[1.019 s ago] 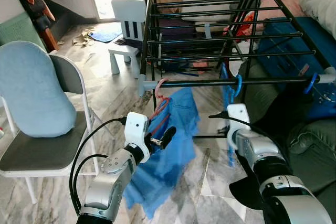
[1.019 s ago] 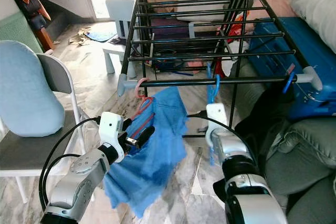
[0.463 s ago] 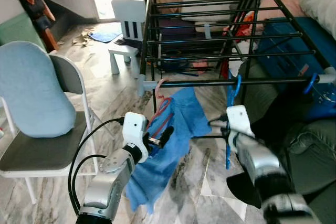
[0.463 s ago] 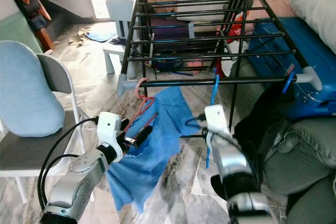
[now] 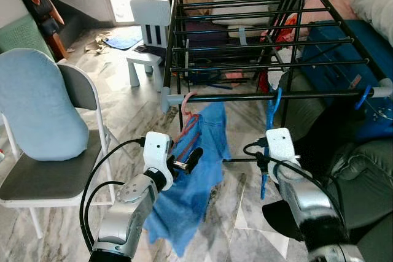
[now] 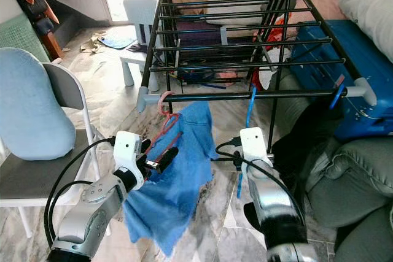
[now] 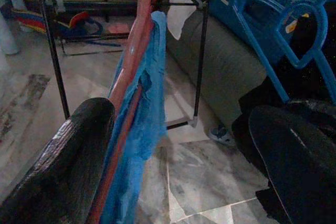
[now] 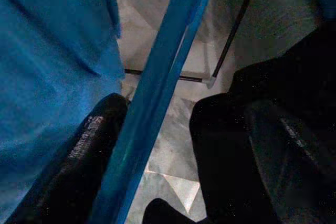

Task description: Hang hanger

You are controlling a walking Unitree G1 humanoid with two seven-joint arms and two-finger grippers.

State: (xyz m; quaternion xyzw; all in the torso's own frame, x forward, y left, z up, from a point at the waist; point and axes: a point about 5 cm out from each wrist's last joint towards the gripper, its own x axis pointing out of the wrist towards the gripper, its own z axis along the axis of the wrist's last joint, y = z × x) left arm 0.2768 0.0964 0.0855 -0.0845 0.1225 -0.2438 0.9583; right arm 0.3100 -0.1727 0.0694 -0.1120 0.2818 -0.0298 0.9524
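blue hanger (image 5: 271, 128) apparently on rack (image 5: 258, 29)

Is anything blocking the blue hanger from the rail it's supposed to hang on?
Nothing visible does. The blue hanger already has its hook over the rack's front rail, with open space around it. The right gripper is at its lower part, the hanger running between the open fingers.
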